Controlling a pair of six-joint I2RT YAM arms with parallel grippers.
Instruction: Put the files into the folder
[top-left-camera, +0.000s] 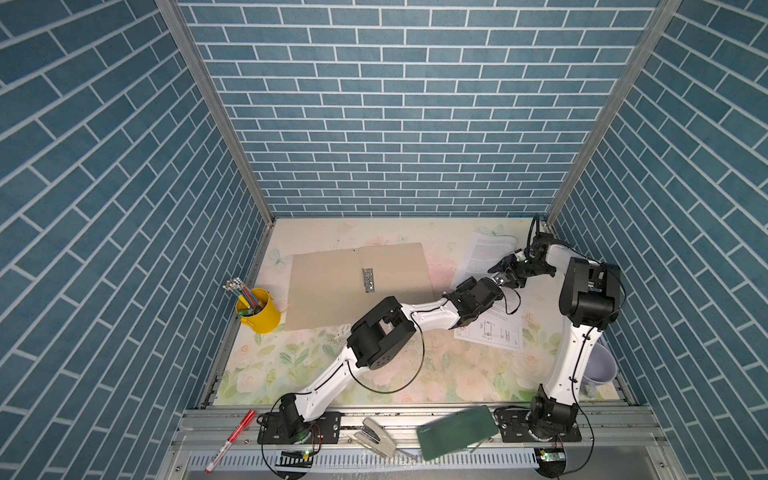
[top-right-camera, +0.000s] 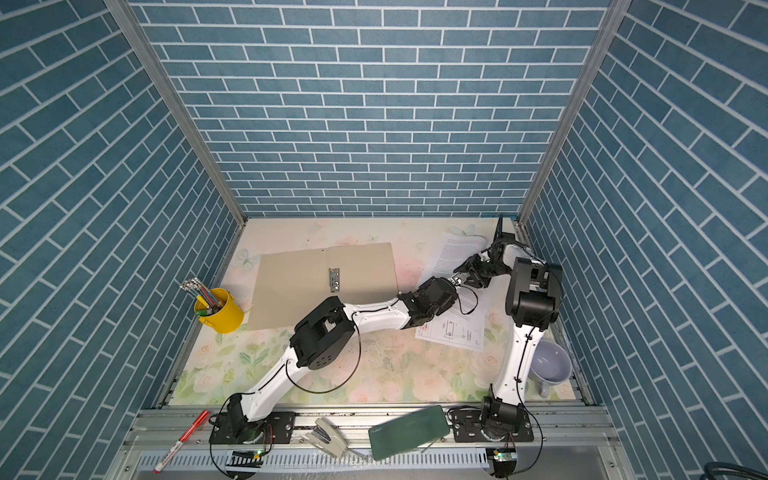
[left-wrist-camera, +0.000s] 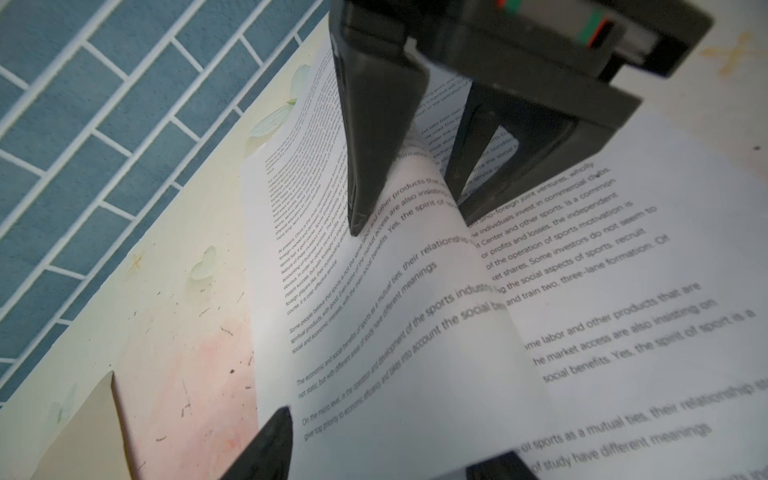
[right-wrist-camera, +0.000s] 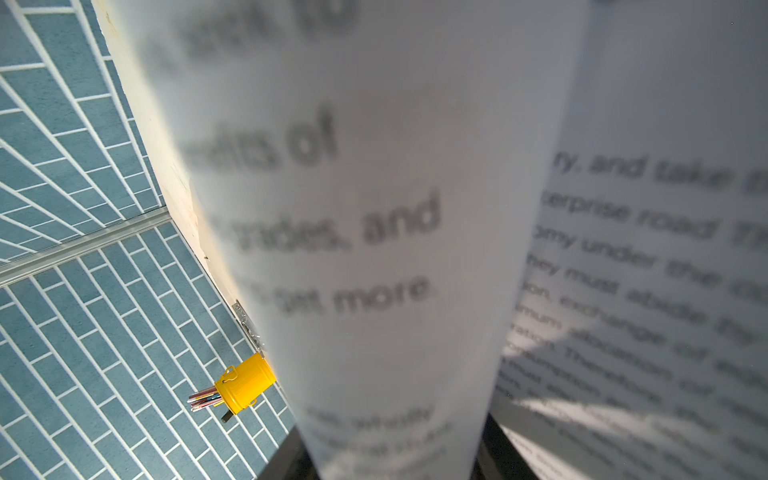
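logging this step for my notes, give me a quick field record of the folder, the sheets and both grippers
folder: tan, lying open on the table, metal clip at its spine, no sheets in it
top text sheet: bulged up at back right, over a second text sheet
drawing sheet: flat, nearer the front, partly hidden by the left arm
right gripper: squeezing the bulge
left gripper: open, at the same sheet
other: yellow pencil bucket left of folder

Matt kraft-card folder (top-left-camera: 324, 291), glossy painted-metal pail (top-left-camera: 261, 318)
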